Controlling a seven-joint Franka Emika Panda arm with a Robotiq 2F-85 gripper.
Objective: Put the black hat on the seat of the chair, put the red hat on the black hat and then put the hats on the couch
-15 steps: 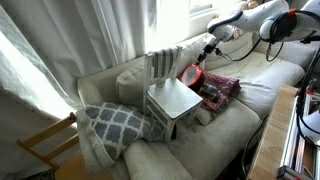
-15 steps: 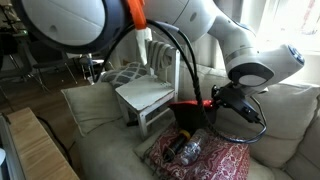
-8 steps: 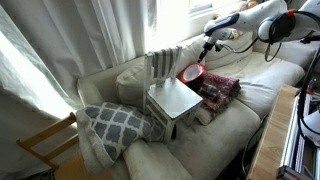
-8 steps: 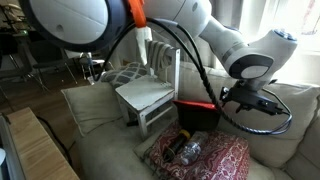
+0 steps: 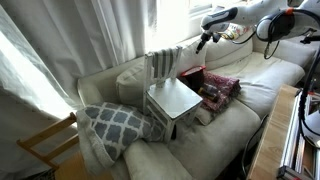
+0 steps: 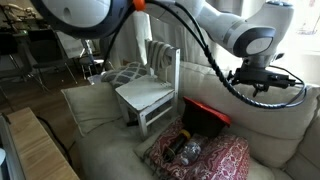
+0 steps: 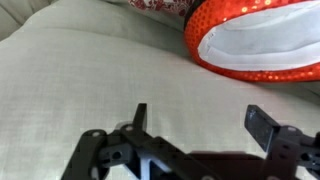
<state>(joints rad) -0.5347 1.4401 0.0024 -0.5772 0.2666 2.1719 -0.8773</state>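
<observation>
The cream couch took up most of the room, and the small white chair stood on its cushions with its seat bare. Beside the chair lay a red patterned cloth. On it sat a small dark bottle.

What had just changed was the red hat. A second before, the gripper was down at its brim. Now the gripper had let go, and the hat rested on the couch between the chair's back and the cloth, tilted against the back cushion. In the wrist view its sequinned rim and pale inside showed just beyond the fingers.

The gripper had drawn up and away. It hung well clear above the hat in both exterior views, jaws spread wide with only cushion between them.

For the task, I judged this a clearing move rather than progress on the stack. The red hat was already on the couch, but alone and out of order. The black hat had not yet reached the chair seat, so the first step was still to do. With the red hat set aside and the gripper free, the black hat looked like the next thing to go for.
</observation>
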